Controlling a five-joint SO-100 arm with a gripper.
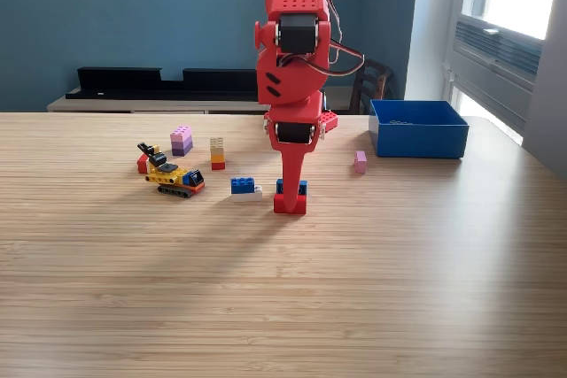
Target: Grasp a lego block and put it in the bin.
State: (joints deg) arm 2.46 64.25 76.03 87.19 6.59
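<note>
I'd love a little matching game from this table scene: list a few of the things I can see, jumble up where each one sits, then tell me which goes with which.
Things:
1. low rectangular blue plastic bin
2. small pink lego block
3. yellow and black toy digger
4. red plastic gripper

Places in the exterior view:
A. far left, among the scattered blocks
B. tip down at a blue block near the table's middle
C. far right of the table
D. alone on the wood, just left of the bin

Pairs: 1-C, 2-D, 3-A, 4-B
</note>
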